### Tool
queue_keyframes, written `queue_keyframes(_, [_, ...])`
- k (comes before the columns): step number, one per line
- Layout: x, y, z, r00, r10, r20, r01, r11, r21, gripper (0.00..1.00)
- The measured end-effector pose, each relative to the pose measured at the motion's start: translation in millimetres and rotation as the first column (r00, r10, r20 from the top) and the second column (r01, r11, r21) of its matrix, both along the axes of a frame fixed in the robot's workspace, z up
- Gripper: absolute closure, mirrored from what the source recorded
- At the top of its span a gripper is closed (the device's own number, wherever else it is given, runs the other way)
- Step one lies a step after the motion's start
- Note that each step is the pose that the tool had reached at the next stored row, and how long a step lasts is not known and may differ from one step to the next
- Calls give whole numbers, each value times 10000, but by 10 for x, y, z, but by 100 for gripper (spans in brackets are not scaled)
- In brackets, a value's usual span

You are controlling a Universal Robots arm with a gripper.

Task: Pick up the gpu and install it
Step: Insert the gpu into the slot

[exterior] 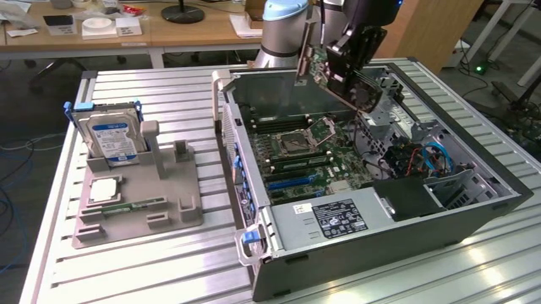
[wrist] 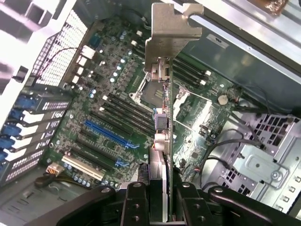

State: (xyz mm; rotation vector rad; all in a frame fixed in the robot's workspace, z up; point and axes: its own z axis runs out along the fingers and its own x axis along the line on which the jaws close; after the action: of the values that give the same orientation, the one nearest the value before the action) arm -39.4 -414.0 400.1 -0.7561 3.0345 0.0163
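Slatted metal worktop (exterior: 152, 95) is carrying the opened PC case (exterior: 381, 240), with the motherboard (wrist: 108, 108) lying exposed inside. The gpu (exterior: 334, 69) is hanging tilted in the air above the case, and the gripper (wrist: 162, 200) fingers (wrist: 135, 202) are clamping it from both sides.

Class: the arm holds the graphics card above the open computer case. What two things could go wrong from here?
1. The claw grips the gpu by one edge; the card could twist or slip onto the motherboard.
2. It hangs tilted, not yet lined up with the blue slot; lowered like this, its bracket might catch the case wall.
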Motion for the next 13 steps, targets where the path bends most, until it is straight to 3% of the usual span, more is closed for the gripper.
queue_keyframes(2, [0, -1, 0, 9998, 203, 0, -203, 9998, 0, 72])
queue_keyframes(4, [0, -5, -1, 9956, 941, 0, -941, 9956, 0, 72])
queue_keyframes(13, [0, -10, -2, 9819, 1893, 0, -1893, 9819, 1, 72])
